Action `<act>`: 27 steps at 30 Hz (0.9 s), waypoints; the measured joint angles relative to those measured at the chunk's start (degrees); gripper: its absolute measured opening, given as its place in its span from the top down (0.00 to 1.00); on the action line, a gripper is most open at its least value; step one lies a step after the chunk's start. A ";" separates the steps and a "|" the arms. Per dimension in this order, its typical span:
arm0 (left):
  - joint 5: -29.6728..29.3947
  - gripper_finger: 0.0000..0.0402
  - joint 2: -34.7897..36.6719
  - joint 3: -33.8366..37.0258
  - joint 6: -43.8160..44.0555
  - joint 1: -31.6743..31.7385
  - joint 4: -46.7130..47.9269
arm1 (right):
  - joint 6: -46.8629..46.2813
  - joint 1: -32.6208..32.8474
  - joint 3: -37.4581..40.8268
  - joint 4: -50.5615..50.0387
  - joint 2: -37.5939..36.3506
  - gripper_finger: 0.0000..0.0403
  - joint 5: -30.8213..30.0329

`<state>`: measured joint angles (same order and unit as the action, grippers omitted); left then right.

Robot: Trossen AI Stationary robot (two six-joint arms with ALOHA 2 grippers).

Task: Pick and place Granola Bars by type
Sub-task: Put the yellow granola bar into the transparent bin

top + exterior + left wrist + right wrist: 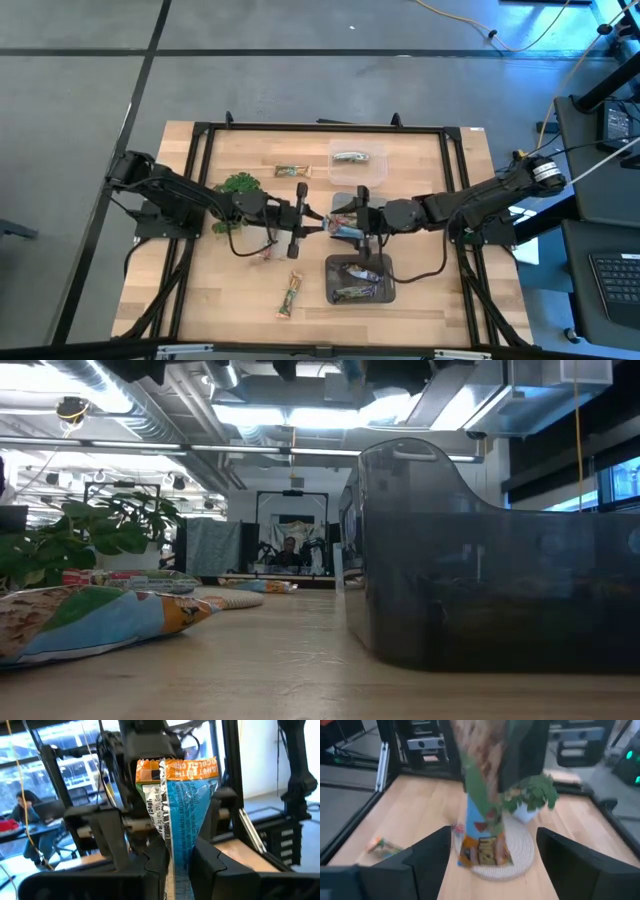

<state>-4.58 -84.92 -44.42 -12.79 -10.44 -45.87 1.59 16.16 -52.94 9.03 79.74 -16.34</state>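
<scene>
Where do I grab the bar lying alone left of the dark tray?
Take the lone bar mid-length, across its narrow width, straight down from above: it lies flat, long and thin, with bare table along both long sides. The left pincer is shut on the blue bar, so use it afterwards.

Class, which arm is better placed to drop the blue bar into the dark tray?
Probably the left: its gripper is shut on the blue granola bar, while the right gripper is open, holding nothing. The dark tray lies near both.
</scene>
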 joint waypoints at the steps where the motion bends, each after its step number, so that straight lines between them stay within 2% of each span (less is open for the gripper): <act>1: -0.03 0.87 -0.06 -0.01 -0.02 0.00 -0.03 | 0.40 0.00 0.00 0.68 0.33 0.27 -0.01; 7: -0.15 0.86 -0.22 -0.01 -0.40 0.00 0.44 | 0.61 -0.04 0.00 2.09 1.12 0.35 0.00; 22: -0.59 0.85 -0.22 -0.01 0.00 0.03 0.61 | 2.05 -0.02 -0.01 2.06 1.12 0.78 0.09; 27: -0.55 0.79 -0.22 -0.01 0.00 0.00 0.66 | 2.07 -0.03 0.01 1.98 1.12 0.85 0.09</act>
<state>-5.13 -85.14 -44.42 -12.80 -10.44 -45.21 3.66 16.13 -52.93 11.00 80.86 -16.25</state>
